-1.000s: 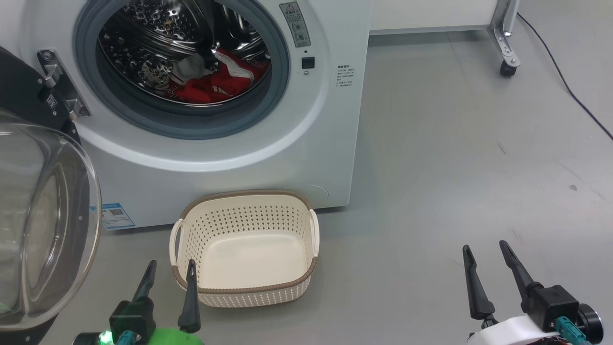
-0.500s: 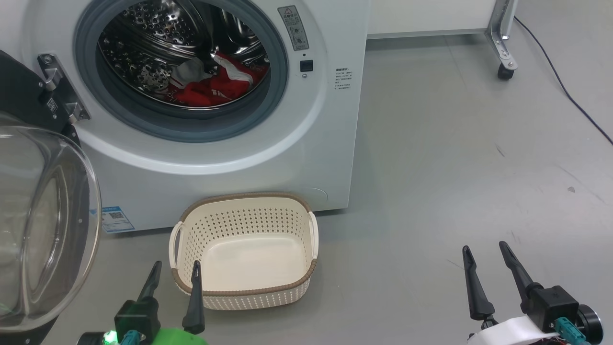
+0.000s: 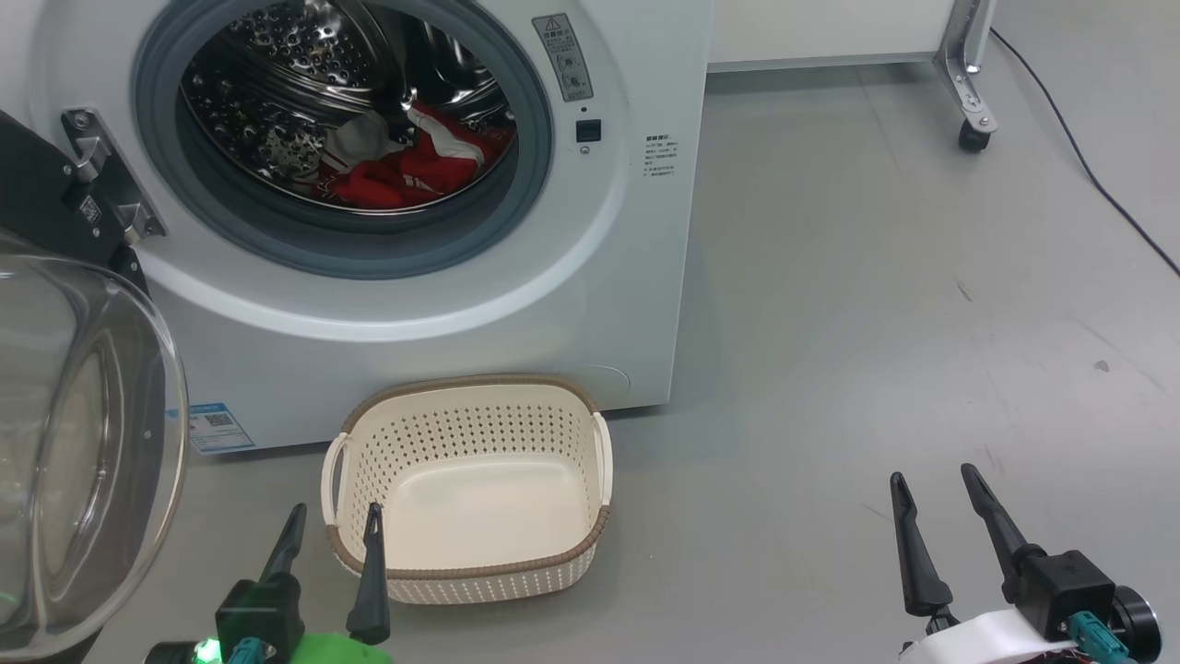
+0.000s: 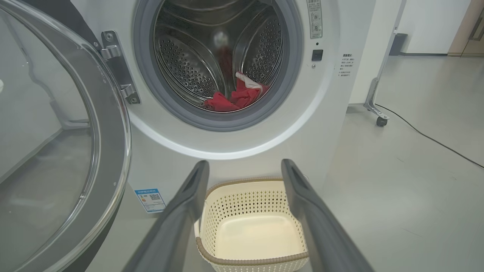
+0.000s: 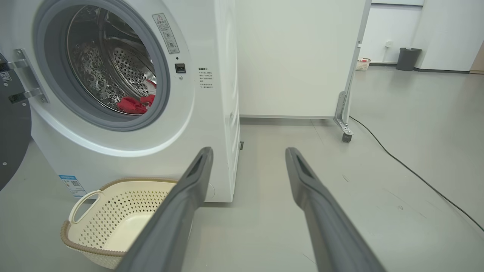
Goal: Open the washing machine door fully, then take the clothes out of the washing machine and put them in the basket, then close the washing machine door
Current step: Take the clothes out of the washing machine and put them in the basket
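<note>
The white washing machine (image 3: pixel 636 277) fills the upper left, its steel drum exposed. The washing machine door (image 3: pixel 83 443) stands swung open at the far left, its clear glass dome facing me. Red and white clothes (image 3: pixel 406 166) lie low in the drum, also seen as clothes (image 4: pixel 236 99) and clothes (image 5: pixel 134 105). The cream basket (image 3: pixel 466 574) sits empty on the floor in front of the machine. My left gripper (image 3: pixel 334 521) hangs open at the basket's near left corner, holding nothing. Far to the right, my right gripper (image 3: pixel 933 487) is open and empty over the floor.
A white panel on a metal leg with a castor (image 3: pixel 975 136) stands behind the machine to the right. A black cable (image 3: pixel 1088 166) runs across the grey floor at the far right. A dark bin (image 5: pixel 407 58) stands against the far wall.
The head camera has shifted slightly, so the machine and basket sit a little lower in the picture. The left gripper has edged a little to the right. The right gripper has stayed put.
</note>
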{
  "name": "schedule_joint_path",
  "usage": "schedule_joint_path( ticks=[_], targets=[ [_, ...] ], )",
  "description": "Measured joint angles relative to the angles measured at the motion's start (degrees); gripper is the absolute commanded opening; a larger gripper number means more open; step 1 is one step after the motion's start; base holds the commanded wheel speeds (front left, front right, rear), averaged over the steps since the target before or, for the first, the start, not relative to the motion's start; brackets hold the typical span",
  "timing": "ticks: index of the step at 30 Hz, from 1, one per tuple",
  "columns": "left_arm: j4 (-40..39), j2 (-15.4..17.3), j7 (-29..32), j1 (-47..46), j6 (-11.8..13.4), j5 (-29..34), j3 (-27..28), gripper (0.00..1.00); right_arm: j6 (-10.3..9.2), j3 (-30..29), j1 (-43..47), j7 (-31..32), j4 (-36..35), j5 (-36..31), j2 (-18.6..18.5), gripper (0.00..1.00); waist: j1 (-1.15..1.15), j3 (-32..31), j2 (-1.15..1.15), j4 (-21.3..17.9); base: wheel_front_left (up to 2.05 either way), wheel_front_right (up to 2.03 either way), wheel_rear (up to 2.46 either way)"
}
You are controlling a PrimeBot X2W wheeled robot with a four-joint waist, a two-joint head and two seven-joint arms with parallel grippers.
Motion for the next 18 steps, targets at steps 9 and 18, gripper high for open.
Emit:
schedule_joint_path(
  ticks=[9,18],
  targets=[
    [-0.30,0.00,0.00,0.00,0.01,0.45,0.11,1.00,0.01,-0.01,0.00,0.00,0.00,0.00,0.09,1.00,0.00,0.10,0.00,0.16,0.99,-0.99,0.00],
    [-0.78,0.01,-0.07,0.01,0.42,0.92,0.18,1.00,0.02,-0.01,0.00,0.00,0.02,0.00,0.13,1.00,0.00,0.01,0.00,0.29,1.10,-1.10,0.00]
  ],
)
